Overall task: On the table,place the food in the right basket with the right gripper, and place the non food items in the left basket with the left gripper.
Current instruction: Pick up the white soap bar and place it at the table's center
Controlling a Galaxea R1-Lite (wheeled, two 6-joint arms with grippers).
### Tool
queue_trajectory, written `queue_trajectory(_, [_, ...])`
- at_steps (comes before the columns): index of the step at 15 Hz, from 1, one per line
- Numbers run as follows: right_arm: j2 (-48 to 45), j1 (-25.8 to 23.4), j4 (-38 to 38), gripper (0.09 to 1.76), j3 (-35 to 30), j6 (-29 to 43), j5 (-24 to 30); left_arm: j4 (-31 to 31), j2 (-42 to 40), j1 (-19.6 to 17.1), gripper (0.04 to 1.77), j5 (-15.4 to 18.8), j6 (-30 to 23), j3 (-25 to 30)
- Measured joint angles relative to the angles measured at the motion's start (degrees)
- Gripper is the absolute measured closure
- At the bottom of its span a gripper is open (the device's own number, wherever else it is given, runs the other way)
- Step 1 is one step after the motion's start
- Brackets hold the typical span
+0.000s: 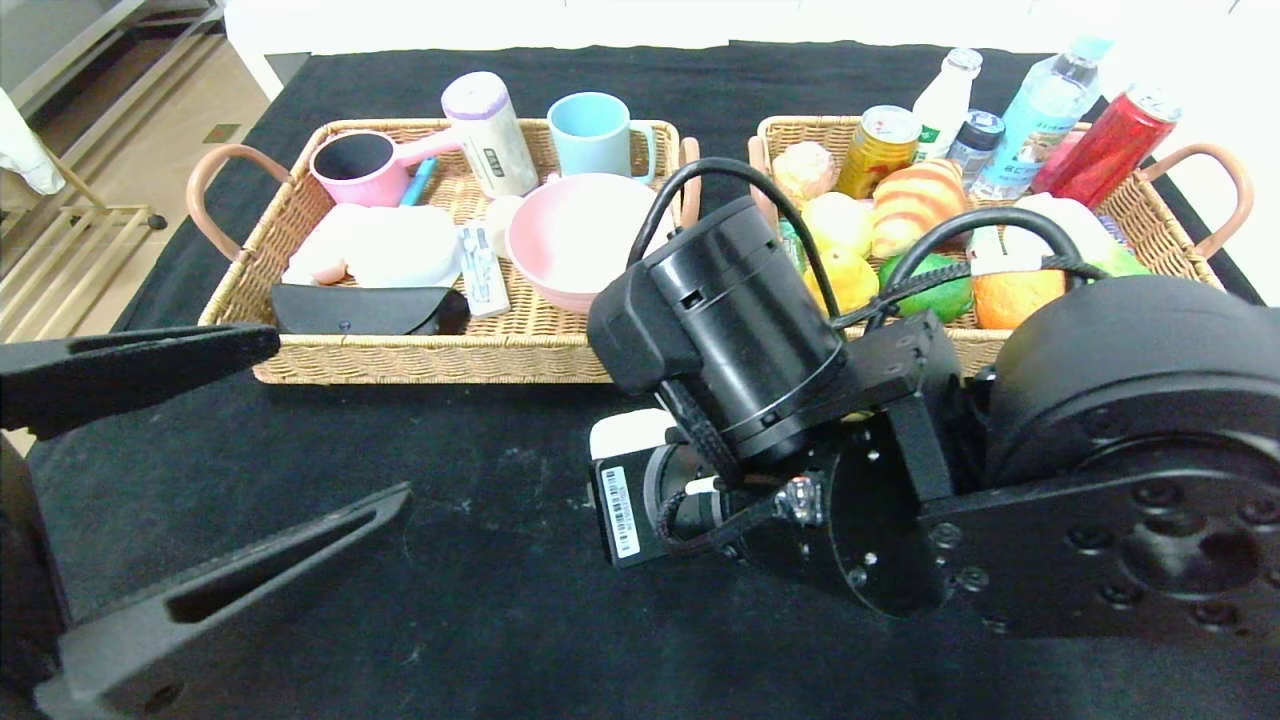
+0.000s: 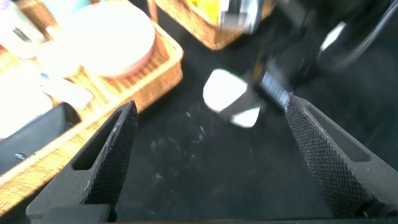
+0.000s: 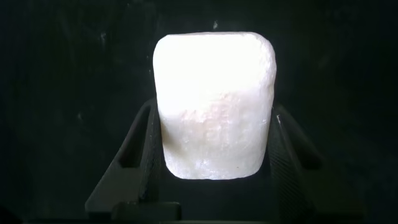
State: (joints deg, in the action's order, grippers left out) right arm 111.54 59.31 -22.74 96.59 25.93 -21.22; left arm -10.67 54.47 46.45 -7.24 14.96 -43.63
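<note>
Though hidden overhead, right pincer (image 3: pixel 214 155) round white bar (image 3: pixel 214 102).

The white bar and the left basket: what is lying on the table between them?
Nothing: in the left wrist view only bare black table lies between the white bar and the left basket.

My table (image 1: pixel 480 590) has black cloth. On it stand the left basket (image 1: pixel 440 355) and the right basket (image 1: pixel 1190 255), and the white bar (image 1: pixel 630 432) is held in my right pincer.
</note>
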Motion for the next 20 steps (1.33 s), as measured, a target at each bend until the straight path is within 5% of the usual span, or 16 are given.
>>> queue_trajectory(16, [10.2,1.7,7.6,0.81,2.0,-1.5,-1.8,0.3,-2.3,-0.5,0.09,0.1,0.2,-0.2])
queue_trajectory(20, [10.3,1.8,7.6,0.53,1.7,-1.7,-2.1,0.3,-2.1,-0.5,0.09,0.2,0.3,0.0])
